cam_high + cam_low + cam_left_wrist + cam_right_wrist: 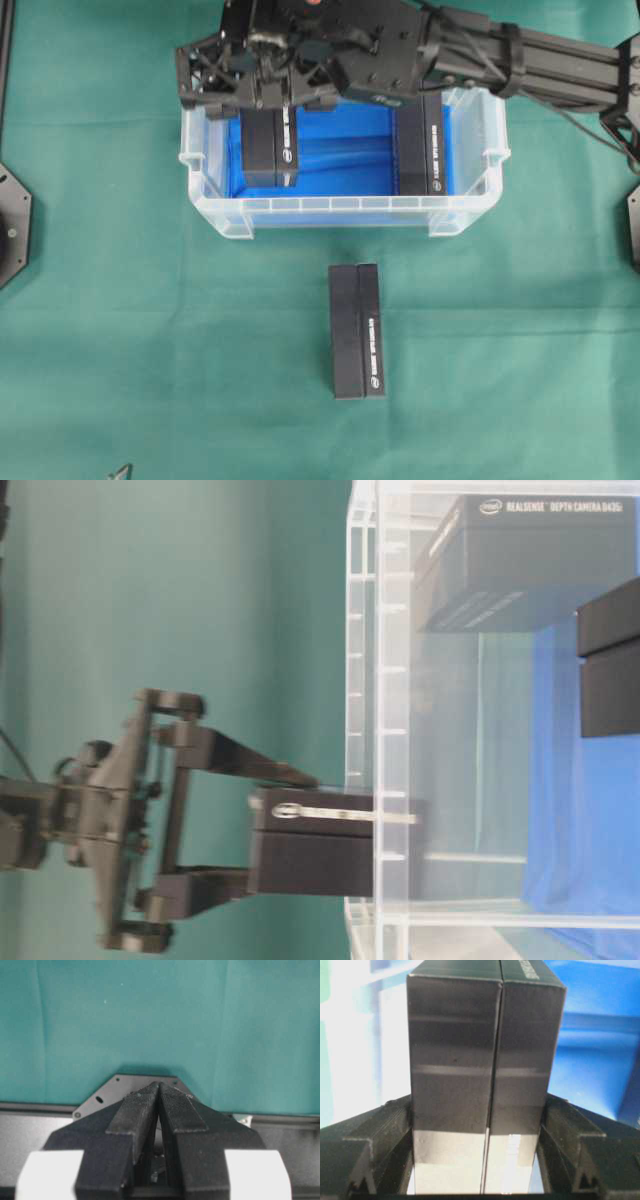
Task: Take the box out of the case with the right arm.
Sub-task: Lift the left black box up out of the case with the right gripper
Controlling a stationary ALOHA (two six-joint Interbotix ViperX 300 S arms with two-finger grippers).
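The case (330,210) is a clear bin with a blue bottom, standing at the back of the green table. Two black boxes are in it. My right gripper (265,100) reaches in from the right and is shut on the left box (268,150), one finger on each long side. In the right wrist view the fingers (395,1135) press against that box (455,1050). The table-level view shows the gripper (285,830) holding the box (320,840) with its gripped end sticking out past the case's rim (362,680). My left gripper (159,1085) is shut and empty over a dark metal plate at the table's edge.
A second black box (420,150) stands at the case's right end, partly under the right arm. Another box (357,330) lies on the cloth in front of the case. Black base plates (12,225) sit at the table's left and right edges.
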